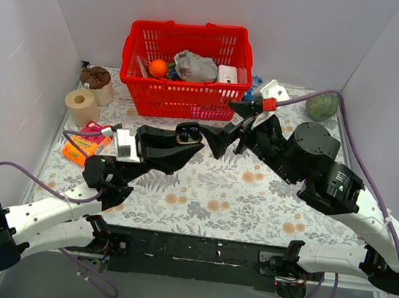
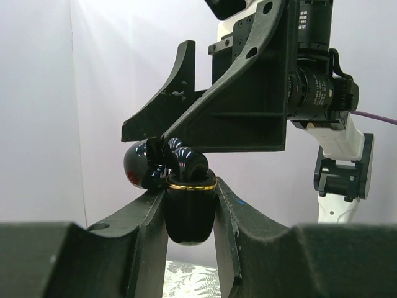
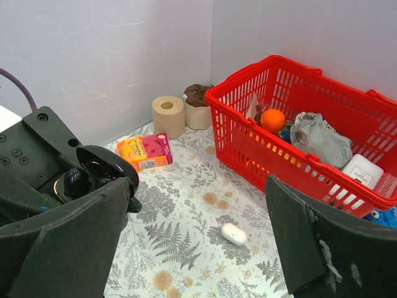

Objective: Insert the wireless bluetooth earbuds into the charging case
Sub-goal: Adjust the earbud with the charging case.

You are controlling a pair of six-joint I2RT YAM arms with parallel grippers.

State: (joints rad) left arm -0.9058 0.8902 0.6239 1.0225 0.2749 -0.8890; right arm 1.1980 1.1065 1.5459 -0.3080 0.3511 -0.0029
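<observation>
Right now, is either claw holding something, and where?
The left gripper clamps the open charging case by its lower half; the right gripper holds nothing.

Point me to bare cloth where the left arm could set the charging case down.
Barest: the near cloth, just ahead of the base bar. Also a patch between the orange box and the red basket, short of the white case. Crowded: back-left corner by the paper rolls.

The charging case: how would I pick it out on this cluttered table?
Start at the red basket at the back; just in front of it, the left gripper is shut on the charging case. It is glossy black with a gold rim and an open lid, unlike the white pill-shaped case lying on the floral cloth.
</observation>
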